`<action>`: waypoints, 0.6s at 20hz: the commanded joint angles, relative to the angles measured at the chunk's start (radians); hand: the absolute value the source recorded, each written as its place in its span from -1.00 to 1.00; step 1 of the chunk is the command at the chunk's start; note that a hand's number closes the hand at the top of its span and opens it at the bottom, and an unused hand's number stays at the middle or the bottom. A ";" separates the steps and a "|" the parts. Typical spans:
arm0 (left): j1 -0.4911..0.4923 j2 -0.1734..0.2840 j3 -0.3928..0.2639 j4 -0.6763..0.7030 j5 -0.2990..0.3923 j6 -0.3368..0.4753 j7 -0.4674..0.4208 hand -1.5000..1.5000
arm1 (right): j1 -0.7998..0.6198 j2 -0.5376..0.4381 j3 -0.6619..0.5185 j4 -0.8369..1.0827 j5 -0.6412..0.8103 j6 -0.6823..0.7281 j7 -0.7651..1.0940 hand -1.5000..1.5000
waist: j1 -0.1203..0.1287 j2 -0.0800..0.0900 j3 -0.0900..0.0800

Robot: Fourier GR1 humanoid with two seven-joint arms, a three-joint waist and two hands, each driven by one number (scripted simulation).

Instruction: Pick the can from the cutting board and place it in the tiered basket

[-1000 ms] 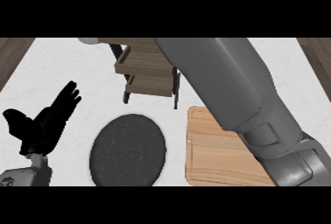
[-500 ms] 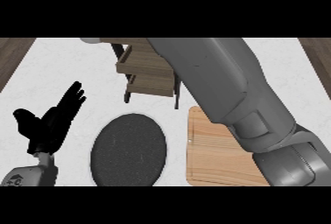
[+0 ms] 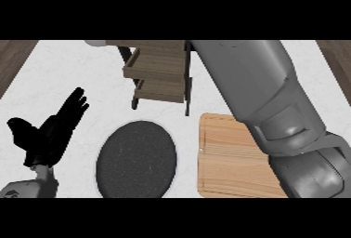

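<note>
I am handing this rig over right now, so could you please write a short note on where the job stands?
Left hand: open, fingers up, resting at the view's left, holding nothing.
Right hand: out of sight; only the right forearm shows, stretched up across the view past the tiered basket.
Cutting board: lies right of the dark round plate; no can on the part that shows.
Can: not visible anywhere, so I cannot tell whether it is held or already placed.
Left: confirm the can's whereabouts, then finish placing it in the basket.
</note>
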 commanded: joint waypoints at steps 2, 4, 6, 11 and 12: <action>0.060 -0.022 -0.030 -0.040 -0.015 -0.002 -0.016 0.00 | -0.024 -0.014 -0.124 -0.013 -0.091 -0.102 0.000 -1.00 | 0.006 0.000 0.000; -0.010 0.009 0.015 0.007 0.000 0.000 0.016 0.00 | -0.008 -0.048 -0.152 -0.041 -0.113 -0.109 -0.013 -1.00 | -0.012 0.000 0.000; 0.009 -0.012 -0.001 0.002 -0.021 0.013 -0.011 0.00 | 0.031 -0.056 -0.161 -0.057 -0.119 -0.139 -0.044 -1.00 | -0.016 -0.002 0.000; 0.039 0.000 0.015 -0.008 -0.004 -0.008 -0.016 0.00 | 0.044 -0.209 -0.212 -0.086 -0.138 -0.118 -0.005 -1.00 | -0.021 -0.006 0.000; 0.023 0.004 0.029 -0.001 0.002 -0.004 -0.012 0.00 | 0.055 -0.236 -0.212 -0.084 -0.139 -0.098 -0.013 -1.00 | -0.022 -0.005 0.000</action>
